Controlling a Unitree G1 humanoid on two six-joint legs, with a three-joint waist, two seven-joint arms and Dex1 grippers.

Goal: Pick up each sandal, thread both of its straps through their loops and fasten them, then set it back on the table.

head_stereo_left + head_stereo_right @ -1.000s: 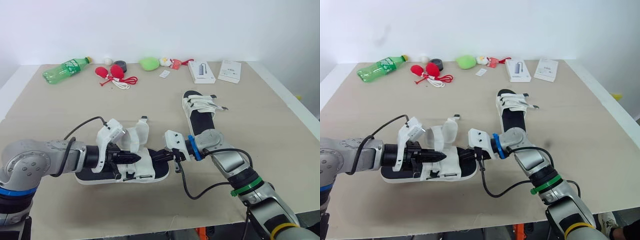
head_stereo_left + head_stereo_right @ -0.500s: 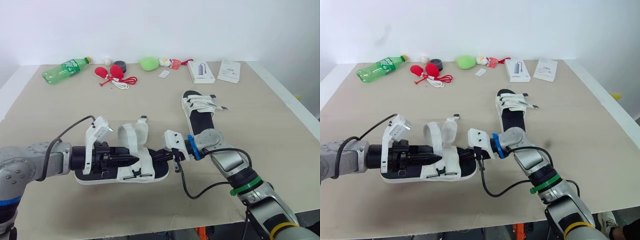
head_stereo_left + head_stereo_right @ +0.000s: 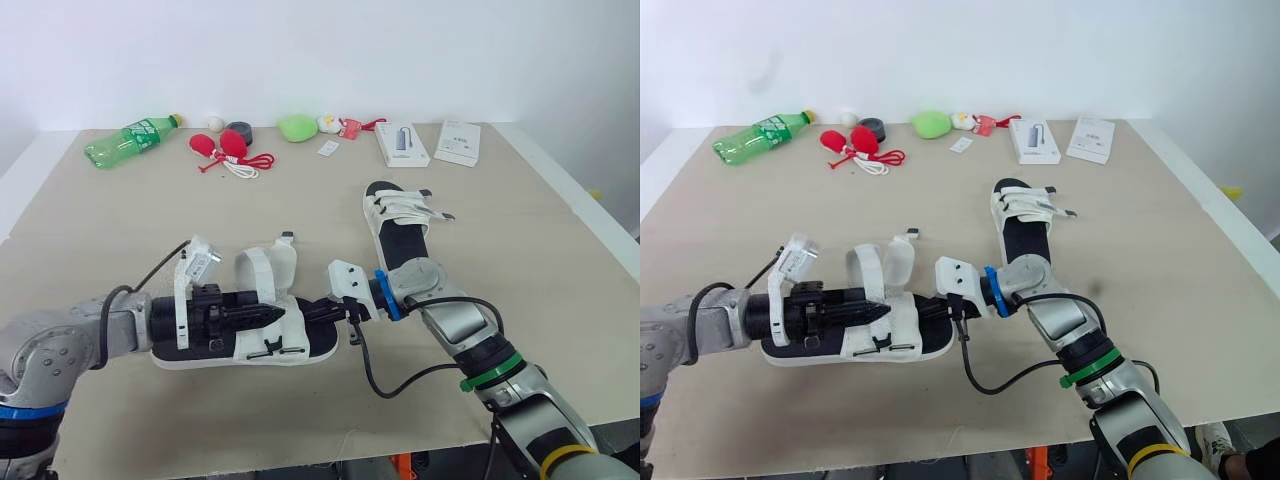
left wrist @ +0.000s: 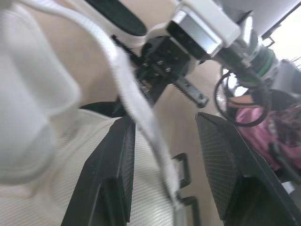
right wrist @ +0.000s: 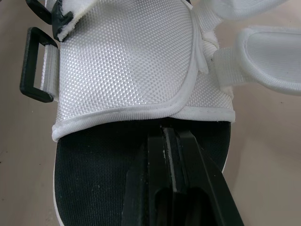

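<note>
**Coarse white weave, matt black sole, dull tan tabletop**

The near sandal [image 5: 127,70] has a white cloth upper in a coarse, pebbled weave with a smooth bound edge. Its footbed [image 5: 94,179] is matt black and finely grained. Its loop [image 5: 35,94] looks like smooth black plastic, and its strap [image 4: 134,89] is ribbed white webbing. The left gripper [image 3: 280,314] has matt black fingers [image 4: 110,188] with finely cross-hatched pads; the right gripper [image 5: 169,131] has smoother black fingers with a slight sheen. The table [image 3: 300,210] has a matt tan top, faintly mottled. Towards eleven o'clock lies a glossy, clear green plastic bottle [image 3: 130,140]; towards one o'clock, two boxes [image 3: 403,143] of smooth white card.
</note>
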